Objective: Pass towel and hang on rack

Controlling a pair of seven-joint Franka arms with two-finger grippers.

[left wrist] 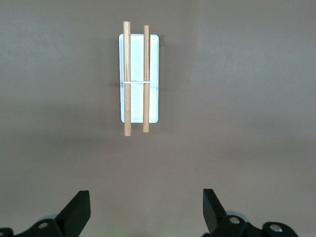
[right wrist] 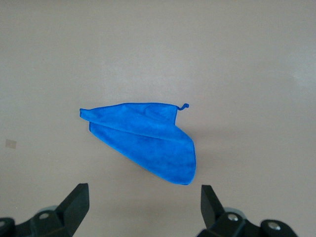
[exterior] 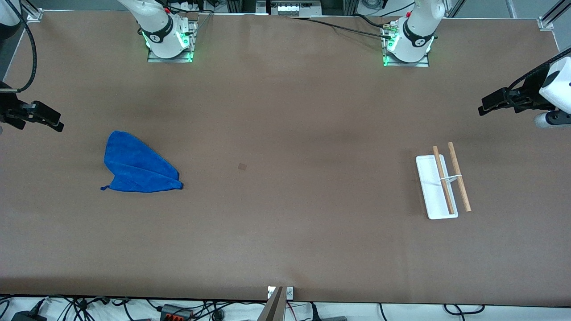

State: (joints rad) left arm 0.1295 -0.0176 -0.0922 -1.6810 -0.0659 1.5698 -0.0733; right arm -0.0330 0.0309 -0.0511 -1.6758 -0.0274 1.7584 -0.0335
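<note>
On the brown table (exterior: 285, 232) nothing had been started: the towel (exterior: 138, 166) lay flat and folded near the right arm's end, at roughly 9 o'clock from table centre, and the rack (exterior: 441, 185) stood near the left arm's end at roughly 3 o'clock. The two were well apart.

The towel was blue, a rough fan shape with a small loop tag at one corner. The rack had a white base and two wood bars (left wrist: 136, 79) running parallel above it; both bars were bare.

The right gripper (exterior: 38, 117) hung over the table edge at about 10 o'clock from the towel, fingers (right wrist: 76, 205) spread wide and holding nothing. The left gripper (exterior: 502, 103) hung at about 1 o'clock from the rack, fingers (left wrist: 79, 210) likewise apart and empty; that arm waited.

Judgement: the step in hand was the first one, the right arm's pick-up of the towel. The next move called for descending onto the cloth, pinching a raised fold or corner instead of the flat middle, then lifting toward table centre for the hand-over.
</note>
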